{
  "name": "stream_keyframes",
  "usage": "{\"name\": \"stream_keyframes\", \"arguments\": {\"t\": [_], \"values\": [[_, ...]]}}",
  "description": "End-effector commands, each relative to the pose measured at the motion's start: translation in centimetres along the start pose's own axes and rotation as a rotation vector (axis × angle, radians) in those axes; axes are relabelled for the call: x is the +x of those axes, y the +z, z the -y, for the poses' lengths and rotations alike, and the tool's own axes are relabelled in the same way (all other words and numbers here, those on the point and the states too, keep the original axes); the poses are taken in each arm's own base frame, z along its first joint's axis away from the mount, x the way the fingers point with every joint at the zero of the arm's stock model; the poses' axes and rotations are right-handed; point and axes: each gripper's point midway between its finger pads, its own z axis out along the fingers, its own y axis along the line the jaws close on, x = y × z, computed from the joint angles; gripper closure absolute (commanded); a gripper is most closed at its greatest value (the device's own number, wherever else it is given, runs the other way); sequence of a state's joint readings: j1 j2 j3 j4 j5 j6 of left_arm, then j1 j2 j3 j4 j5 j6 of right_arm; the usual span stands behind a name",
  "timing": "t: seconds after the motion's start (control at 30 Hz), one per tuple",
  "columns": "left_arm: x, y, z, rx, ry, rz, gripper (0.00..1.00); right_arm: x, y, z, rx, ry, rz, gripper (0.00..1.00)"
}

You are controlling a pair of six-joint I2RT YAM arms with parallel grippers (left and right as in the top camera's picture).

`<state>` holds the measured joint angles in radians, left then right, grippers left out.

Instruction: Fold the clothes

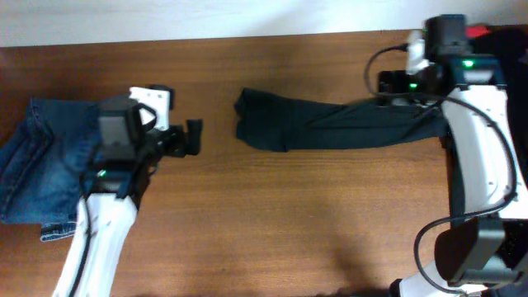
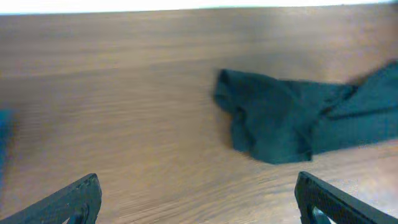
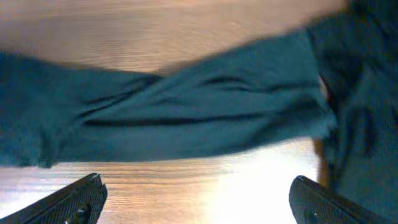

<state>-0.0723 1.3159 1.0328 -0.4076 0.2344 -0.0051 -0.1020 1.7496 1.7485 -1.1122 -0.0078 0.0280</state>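
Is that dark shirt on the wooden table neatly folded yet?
Not folded: the black soft-fabric T-shirt lies bunched in a long, wrinkled, twisted strip across the brown wooden table.

Soft matt cloth T-shirt [image 1: 330, 124]; blue denim jeans [image 1: 33, 165]; smooth, faintly glossy wooden table [image 1: 289, 214]

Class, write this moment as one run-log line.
T-shirt: bunched strip | left tool: open, empty | right tool: open, over T-shirt | jeans: apart from T-shirt

Blue denim jeans [image 1: 37, 169] lie folded at far left of brown wood-grain tabletop [image 1: 289, 223], creased, w/ a hem toward the front.
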Motion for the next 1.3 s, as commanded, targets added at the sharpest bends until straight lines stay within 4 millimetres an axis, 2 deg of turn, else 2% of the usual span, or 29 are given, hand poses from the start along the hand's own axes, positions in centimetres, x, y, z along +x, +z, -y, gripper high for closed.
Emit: {"name": "stream_keyframes", "arguments": {"t": [0.0, 0.03, 0.07, 0.17, 0.4, 0.53, 0.8, 0.83, 0.93, 0.97, 1.0, 1.03, 1.07, 1.13, 1.17, 1.23, 1.27], "values": [[1.0, 4.6, 3.6, 0.13, 0.033, -0.053, 0.01, 0.6, 0.3, 3.5, 0.007, 0.133, -0.029, 0.01], [1.4, 5.8, 4.1, 0.143, 0.043, -0.06, 0.01, 0.8, 0.6, 3.8, -0.006, 0.149, -0.042, 0.01], [2.0, 7.8, 5.2, 0.174, 0.06, -0.068, 0.01, 1.2, 0.8, 4.4, -0.027, 0.176, -0.06, 0.01], [3.7, 12.0, 9.1, 0.318, 0.099, -0.073, 0.01, 1.8, 1.2, 5.3, -0.026, 0.199, -0.087, 0.01], [7.1, 17.9, 11.0, 0.355, -0.031, -0.099, 0.01, 1.9, 1.3, 5.2, -0.026, 0.198, -0.089, 0.01], [8.9, 19.2, 10.5, 0.341, -0.041, -0.135, 0.01, 1.9, 1.3, 5.3, -0.026, 0.198, -0.092, 0.01], [8.6, 19.5, 10.1, 0.313, -0.038, -0.12, 0.01, 1.9, 1.3, 5.2, -0.026, 0.198, -0.092, 0.01], [8.8, 19.4, 10.1, 0.313, -0.04, -0.128, 0.05, 1.9, 1.3, 5.2, -0.027, 0.199, -0.092, 0.01], [9.4, 19.2, 10.9, 0.346, -0.069, -0.161, 0.66, 1.9, 1.3, 5.2, -0.027, 0.199, -0.092, 0.01], [9.5, 19.1, 11.3, 0.355, -0.066, -0.164, 0.79, 1.9, 1.3, 5.2, -0.027, 0.199, -0.092, 0.01], [9.5, 19.1, 11.4, 0.354, -0.064, -0.164, 0.83, 2.0, 1.2, 5.2, -0.027, 0.199, -0.093, 0.01], [9.6, 19.1, 11.4, 0.354, -0.064, -0.164, 0.95, 2.0, 1.2, 5.2, -0.026, 0.199, -0.095, 0.01], [9.5, 19.1, 11.2, 0.351, -0.067, -0.165, 1.0, 2.1, 1.2, 5.2, -0.026, 0.199, -0.098, 0.01], [9.4, 19.2, 10.2, 0.335, -0.082, -0.166, 1.0, 2.2, 1.2, 5.2, -0.026, 0.2, -0.103, 0.01], [9.3, 19.0, 8.3, 0.303, -0.125, -0.174, 1.0, 2.4, 1.2, 5.2, -0.026, 0.2, -0.11, 0.01], [8.9, 18.6, 5.9, 0.261, -0.196, -0.181, 1.0, 2.5, 1.2, 5.2, -0.026, 0.2, -0.114, 0.01], [8.3, 17.7, 2.9, 0.212, -0.254, -0.181, 1.0, 2.5, 1.2, 5.2, -0.026, 0.201, -0.114, 0.01]]}}
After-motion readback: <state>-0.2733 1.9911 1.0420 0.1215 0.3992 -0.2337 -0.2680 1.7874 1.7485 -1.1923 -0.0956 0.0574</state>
